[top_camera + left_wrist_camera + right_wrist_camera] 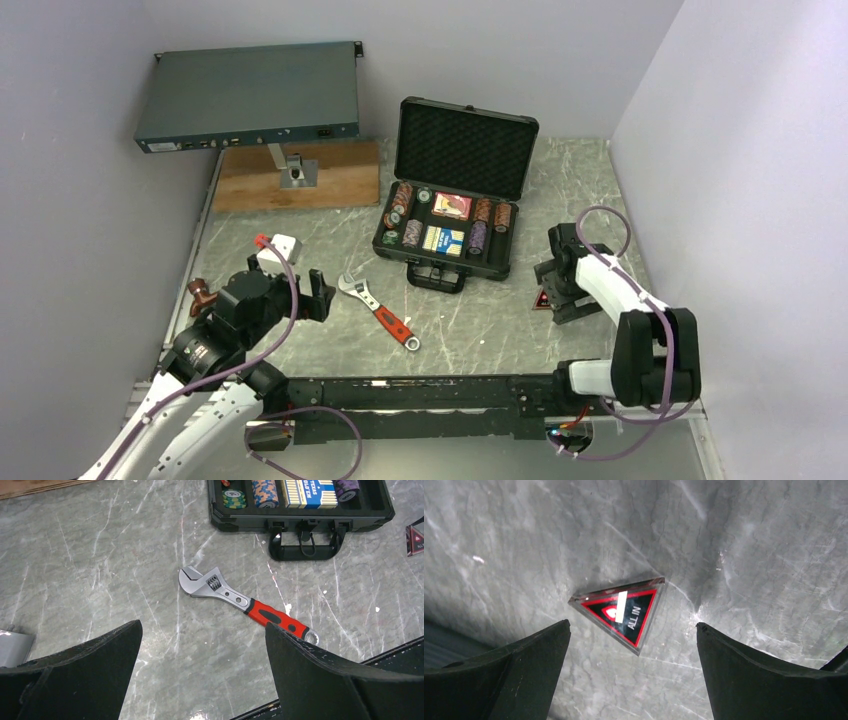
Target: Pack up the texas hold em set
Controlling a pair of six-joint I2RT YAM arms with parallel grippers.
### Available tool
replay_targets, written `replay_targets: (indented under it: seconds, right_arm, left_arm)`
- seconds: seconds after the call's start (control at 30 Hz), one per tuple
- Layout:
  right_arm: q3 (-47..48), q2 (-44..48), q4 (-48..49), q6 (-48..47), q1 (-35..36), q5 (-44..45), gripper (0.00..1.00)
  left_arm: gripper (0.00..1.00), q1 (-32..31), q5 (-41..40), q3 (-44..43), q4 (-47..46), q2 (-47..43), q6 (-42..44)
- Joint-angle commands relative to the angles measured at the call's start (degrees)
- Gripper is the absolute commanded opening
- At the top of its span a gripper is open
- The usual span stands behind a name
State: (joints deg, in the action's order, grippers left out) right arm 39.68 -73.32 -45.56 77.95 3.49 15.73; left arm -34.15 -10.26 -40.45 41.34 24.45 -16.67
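Observation:
The black hard-shell case (402, 259) stands open at the table's middle back, foam lid up, handle toward me. Striped chips (404, 197), a red deck (452, 206) and a blue deck (443, 240) sit in its slots. The case's front edge also shows in the left wrist view (300, 522). The red-and-black "ALL IN" triangle (620, 612) (541, 299) lies flat on the table right of the case. My right gripper (633, 626) is open just above it, the triangle slightly ahead of the fingertips. My left gripper (202, 626) is open and empty at the left.
A red-handled adjustable wrench (382, 311) lies between the arms in front of the case; it also shows in the left wrist view (240, 600). A dark-grey rack box (248, 97) is held on a metal post above a wooden board (340, 178) at the back left. A small white block (280, 248) is near my left gripper.

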Motion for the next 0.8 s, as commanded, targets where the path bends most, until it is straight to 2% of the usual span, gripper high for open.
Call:
replay_targets:
  seconds: [0.0, 0.27, 0.53, 0.67, 0.77]
  right_arm:
    - [2.94, -2.85, 0.4, 3.25, -1.46, 3.59, 0.98]
    - [4.92, -8.35, 2.52, 2.33, -2.52, 3.28, 0.96]
    - [5.76, -9.92, 1.65, 1.07, -2.52, 1.41, 0.94]
    - [6.32, -10.3, 0.92, 0.24, -2.52, 1.98, 0.89]
    - [6.33, -10.84, 1.1, 0.18, -2.52, 1.32, 0.82]
  left_arm:
    - [1.0, -0.13, 0.85, 0.37, -1.66, -0.77, 0.76]
    - [1.0, -0.12, 0.32, 0.28, -1.44, -0.98, 0.67]
    - [1.0, -0.13, -0.34, 0.28, -1.2, -1.09, 0.43]
    - [1.0, -0.08, -0.6, 0.3, -1.31, -1.33, 0.41]
    - [1.0, -0.13, -0.81, 0.28, -1.22, -1.46, 0.32]
